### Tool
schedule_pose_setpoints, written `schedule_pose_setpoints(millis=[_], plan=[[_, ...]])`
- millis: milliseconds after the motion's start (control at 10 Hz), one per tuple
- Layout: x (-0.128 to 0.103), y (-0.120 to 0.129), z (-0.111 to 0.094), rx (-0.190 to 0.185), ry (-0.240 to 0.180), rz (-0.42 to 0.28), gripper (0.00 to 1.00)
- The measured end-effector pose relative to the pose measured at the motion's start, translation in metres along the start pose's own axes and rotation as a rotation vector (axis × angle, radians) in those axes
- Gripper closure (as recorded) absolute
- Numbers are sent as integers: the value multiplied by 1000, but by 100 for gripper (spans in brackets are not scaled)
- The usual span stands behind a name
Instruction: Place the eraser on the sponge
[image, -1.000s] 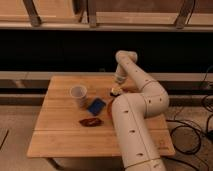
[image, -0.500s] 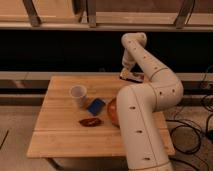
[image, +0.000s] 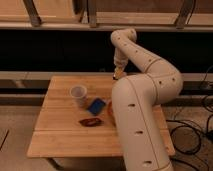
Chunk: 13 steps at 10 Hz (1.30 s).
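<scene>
The sponge (image: 96, 106), a flat bright blue pad, lies near the middle of the wooden table (image: 60, 135), just right of a white cup (image: 78, 95). My gripper (image: 118, 75) points down at the end of the white arm (image: 150, 70), high above the table. It is well above the sponge and slightly to its right. It holds a small dark thing, likely the eraser.
A dark red-brown oval thing (image: 91, 121) lies in front of the sponge. Something orange (image: 110, 113) peeks out beside the arm's thick lower section (image: 135, 130), which covers the table's right part. Cables (image: 192, 135) lie on the floor at right.
The arm's upper links have swung up and back, and the gripper has risen higher above the table. Cup, sponge and oval thing stayed put.
</scene>
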Motion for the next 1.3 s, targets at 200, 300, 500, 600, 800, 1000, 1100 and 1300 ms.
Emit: schedule_pose_setpoints(millis=[200,300,500,600,800,1000,1100,1300], plan=[[0,0,0,1,-1,1,100],[-4,1,0,-2,-4,-10,100],[-29,20,1,-32,-28,-108,100],[-61,47,4,-72,-54,-221,100],[-87,83,11,-128,-50,-356,100],[-88,106,20,-176,-16,-423,100],[-84,113,24,-195,2,-432,100],[-72,121,32,-232,44,-447,100]])
